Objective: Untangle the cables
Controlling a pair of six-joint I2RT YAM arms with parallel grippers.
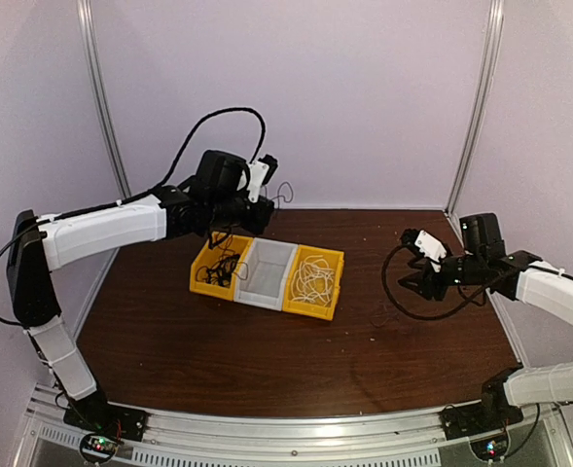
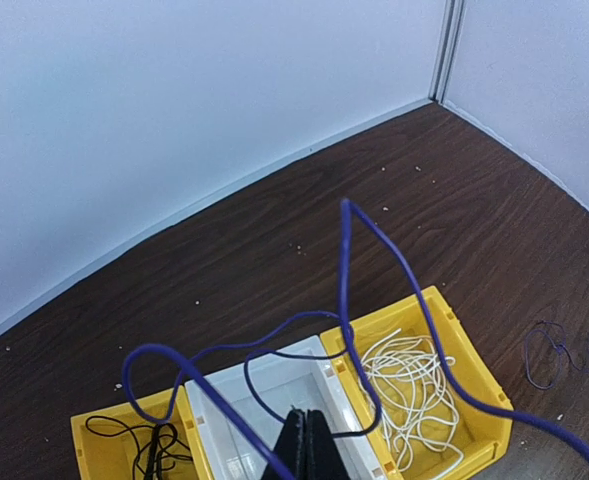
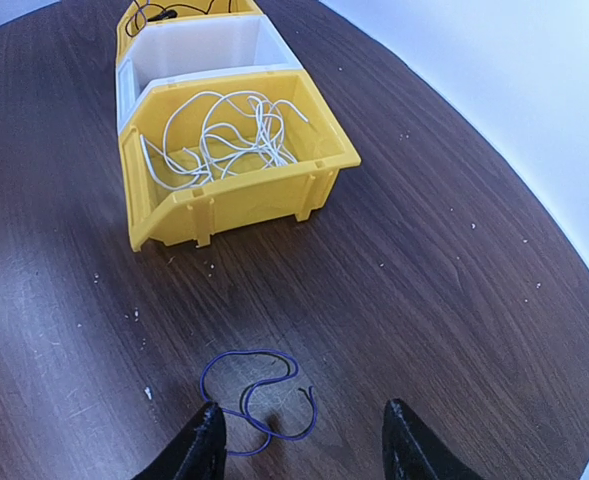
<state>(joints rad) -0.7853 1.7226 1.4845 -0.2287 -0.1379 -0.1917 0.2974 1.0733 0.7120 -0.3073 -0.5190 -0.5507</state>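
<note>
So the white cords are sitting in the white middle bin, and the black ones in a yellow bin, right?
Not quite. The white cords lie in a yellow bin beside the white bin, as the right wrist view shows. The black cords are indeed in the other yellow bin.

Table (image 3: 454,300): dark wood-grain top, low sheen, pale specks scattered over it. Yellow bin (image 3: 244,205): moulded plastic, smooth, slight gloss. White bin (image 3: 199,55) at its 12 o'clock: plastic too, milky, semi-matt. White cord (image 3: 224,135) in the yellow bin: smooth, dull finish. Purple loop (image 3: 249,392) at the bin's 6 o'clock: thin, glossy plastic jacket; hanging purple cord (image 2: 379,240) has the same finish. Right fingers (image 3: 199,450): black matt plastic. Walls (image 1: 315,97): flat, matt, pale. Front rail (image 1: 296,446), 6 o'clock edge: brushed metal w/ soft shine.
</note>
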